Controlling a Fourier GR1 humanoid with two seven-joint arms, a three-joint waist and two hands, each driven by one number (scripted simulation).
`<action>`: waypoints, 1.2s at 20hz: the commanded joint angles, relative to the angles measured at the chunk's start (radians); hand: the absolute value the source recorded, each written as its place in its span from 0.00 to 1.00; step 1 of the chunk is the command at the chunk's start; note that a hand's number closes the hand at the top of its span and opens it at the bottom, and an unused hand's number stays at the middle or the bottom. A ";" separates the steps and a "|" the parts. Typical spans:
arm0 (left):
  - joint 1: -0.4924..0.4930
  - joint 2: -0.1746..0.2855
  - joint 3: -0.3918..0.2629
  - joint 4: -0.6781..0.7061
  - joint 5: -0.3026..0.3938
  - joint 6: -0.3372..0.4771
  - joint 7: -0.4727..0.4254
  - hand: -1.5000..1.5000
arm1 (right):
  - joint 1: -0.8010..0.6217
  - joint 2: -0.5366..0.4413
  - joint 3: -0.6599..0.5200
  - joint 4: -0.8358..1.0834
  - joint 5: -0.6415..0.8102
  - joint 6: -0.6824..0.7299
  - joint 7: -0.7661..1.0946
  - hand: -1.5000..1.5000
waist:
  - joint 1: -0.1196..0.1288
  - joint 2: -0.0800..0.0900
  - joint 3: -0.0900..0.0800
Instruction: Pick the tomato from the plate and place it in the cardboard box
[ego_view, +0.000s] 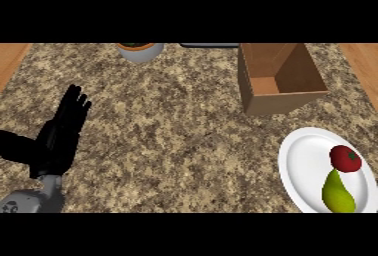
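A red tomato (345, 158) lies on the white plate (303, 165) at the lower right, touching the top of a yellow-green pear (337, 194). Behind the plate stands the open cardboard box (281, 100), its inside showing nothing. My left hand (59, 137) rests at the far left with its fingers straight and pointing away from me, holding nothing and far from the plate. My right hand does not show in the head view.
A white pot with an orange rim (139, 51) stands at the counter's back edge, with a dark object (209, 45) beside it. Wooden strips (13, 57) border the speckled stone counter (170, 130) on both sides.
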 joint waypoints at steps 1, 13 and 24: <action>0.024 -0.033 -0.013 -0.018 -0.058 0.007 -0.001 0.50 | -0.052 0.016 0.006 -0.031 0.016 0.007 0.094 0.00 | -0.001 -0.001 0.000; 0.042 -0.077 0.057 -0.032 -0.096 -0.068 0.010 0.50 | 0.008 0.176 -0.006 -0.143 0.071 -0.062 0.187 0.00 | -0.005 -0.001 0.000; -0.003 -0.117 0.117 -0.030 -0.128 -0.099 0.073 0.50 | -0.047 0.248 -0.034 -0.175 0.107 -0.095 0.287 0.00 | -0.005 -0.001 0.000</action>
